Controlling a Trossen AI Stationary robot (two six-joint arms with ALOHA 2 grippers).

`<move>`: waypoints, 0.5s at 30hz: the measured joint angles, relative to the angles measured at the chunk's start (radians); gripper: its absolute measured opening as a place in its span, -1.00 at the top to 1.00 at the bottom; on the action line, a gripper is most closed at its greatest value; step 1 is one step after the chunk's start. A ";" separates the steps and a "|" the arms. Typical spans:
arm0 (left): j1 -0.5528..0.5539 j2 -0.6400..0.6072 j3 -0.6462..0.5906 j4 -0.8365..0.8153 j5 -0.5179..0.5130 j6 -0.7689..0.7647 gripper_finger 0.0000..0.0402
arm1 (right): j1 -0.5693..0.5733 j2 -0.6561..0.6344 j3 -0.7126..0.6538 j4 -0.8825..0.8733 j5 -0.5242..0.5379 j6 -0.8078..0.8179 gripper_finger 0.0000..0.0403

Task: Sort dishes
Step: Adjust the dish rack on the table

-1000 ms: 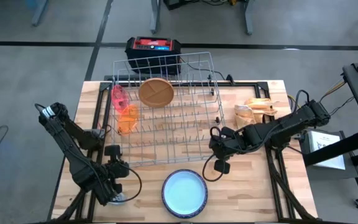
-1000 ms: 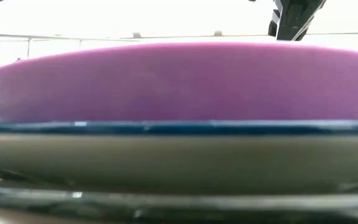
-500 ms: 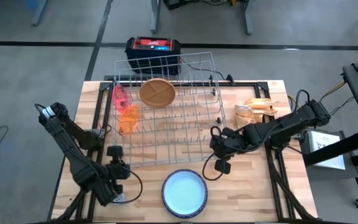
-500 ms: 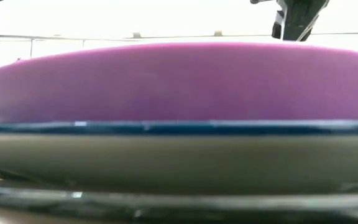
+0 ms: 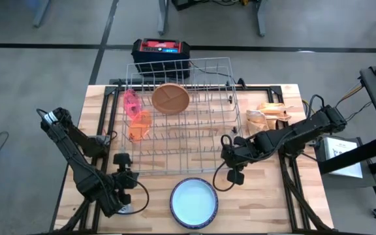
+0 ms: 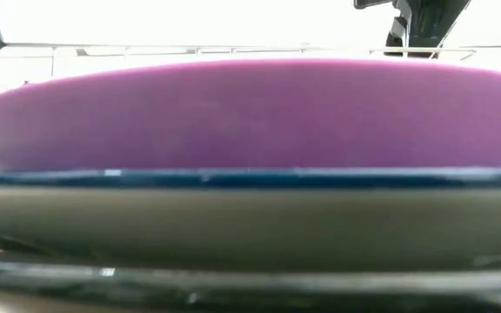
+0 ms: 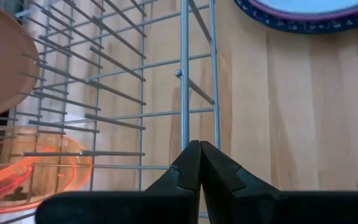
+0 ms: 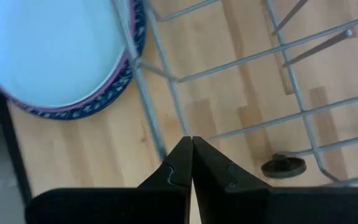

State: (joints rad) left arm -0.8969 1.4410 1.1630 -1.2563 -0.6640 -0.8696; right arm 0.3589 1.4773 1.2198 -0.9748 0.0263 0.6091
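A wire rack stands on the table's middle. It holds a brown divided plate, a pink cup and an orange cup. A stack of plates, white on top of purple and blue speckled, lies at the near edge. It fills the low view and has a dark plate underneath. My left gripper is shut at the rack's near left corner. My right gripper is shut at its near right corner. My left gripper pinches a thin wire of the rack's near left corner between its two fingertips. The fingers lie along the wire and come from the table's near left. My right gripper is shut at the rack's near right corner, where a rim wire runs in behind its fingers. The fingers hide the place of contact.
A red and black box stands beyond the table's far edge, behind the rack. Crumpled brown things lie at the right. A white device sits off the right edge. A small black disc lies under the rack.
The rack has slid a little toward the table's right edge with both grippers shut at its near corners. Its far rim and the plate and cups in it have moved most. The stack of plates has stayed in place.
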 joint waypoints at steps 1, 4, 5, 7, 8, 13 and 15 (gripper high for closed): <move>0.003 0.000 -0.006 0.001 -0.005 -0.001 1.00 | -0.001 0.000 0.000 0.000 0.003 0.000 1.00; 0.005 0.000 -0.023 0.013 -0.015 -0.003 1.00 | -0.002 0.000 0.000 0.001 0.010 -0.001 1.00; 0.005 0.000 -0.026 0.016 -0.019 -0.003 1.00 | -0.002 0.000 0.000 0.001 0.010 -0.001 1.00; 0.006 0.000 -0.026 0.018 -0.026 -0.003 1.00 | -0.002 0.000 0.000 0.001 0.013 -0.001 1.00; 0.006 0.000 -0.027 0.018 -0.027 -0.003 1.00 | -0.003 0.000 0.000 0.001 0.013 0.001 1.00; 0.007 -0.003 -0.032 0.062 -0.001 0.008 1.00 | 0.000 0.000 -0.012 0.006 -0.031 0.058 1.00; 0.007 -0.003 -0.033 0.075 -0.008 0.024 1.00 | 0.001 0.000 -0.019 0.009 -0.040 0.068 1.00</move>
State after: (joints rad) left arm -0.8894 1.4376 1.1297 -1.1812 -0.6717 -0.8458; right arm 0.3599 1.4773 1.2011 -0.9653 -0.0135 0.6773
